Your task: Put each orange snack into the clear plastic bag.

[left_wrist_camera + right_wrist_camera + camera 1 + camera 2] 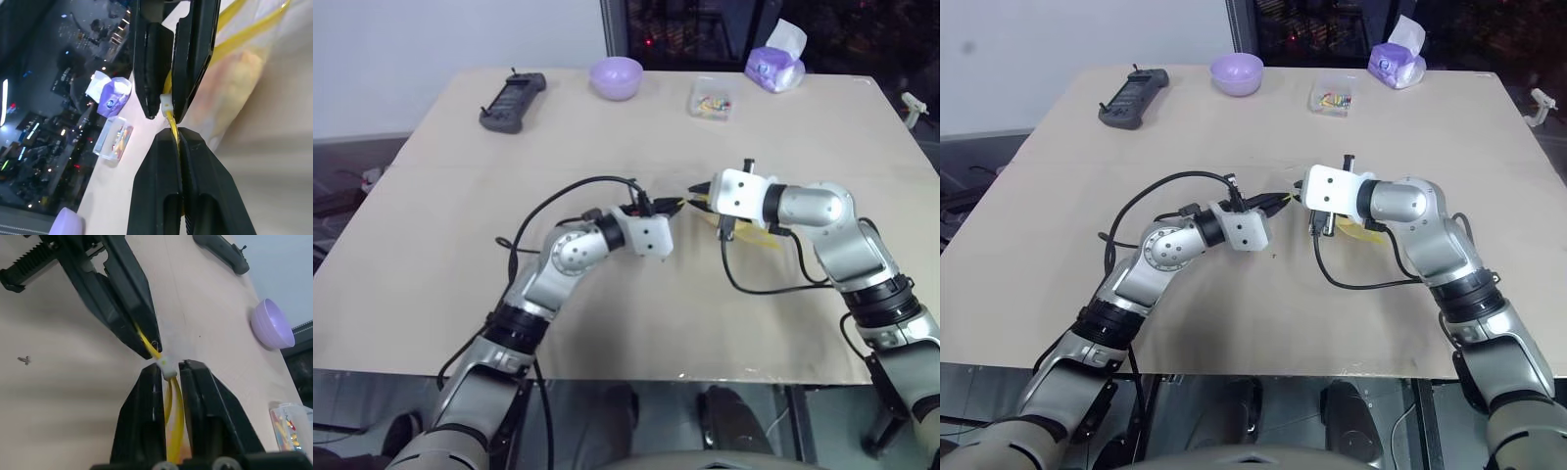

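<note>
Yellow seal strip (172, 128) is the anchor: both grippers meet on it mid-bench, well above the surface.

Left gripper (680, 205): fingers fully shut, pinching the strip's end so the bag can't slide.

Right gripper (168, 372): fingers (142, 431) nearly closed around the small white slider (165, 364) on the same strip, coming at it from the opposite side. Tips of the two grippers almost touch. My read: one hand anchors, the other works the zip along the strip. Can't tell if the right fingers bear on the slider or just bracket it.

Clear plastic bag (244, 63) trails from the strip toward the right arm, lying on the bench (440, 225) under the right wrist. Pale orange-yellow patch shows through the film beside the strip, likely the orange snack (239, 76) already inside; too blurred to confirm.

Well beyond the strip, along the far edge of the bench: black remote (512, 101), purple bowl (616, 76), clear box of coloured bits (712, 100), tissue pack (775, 66). None of them in play.
</note>
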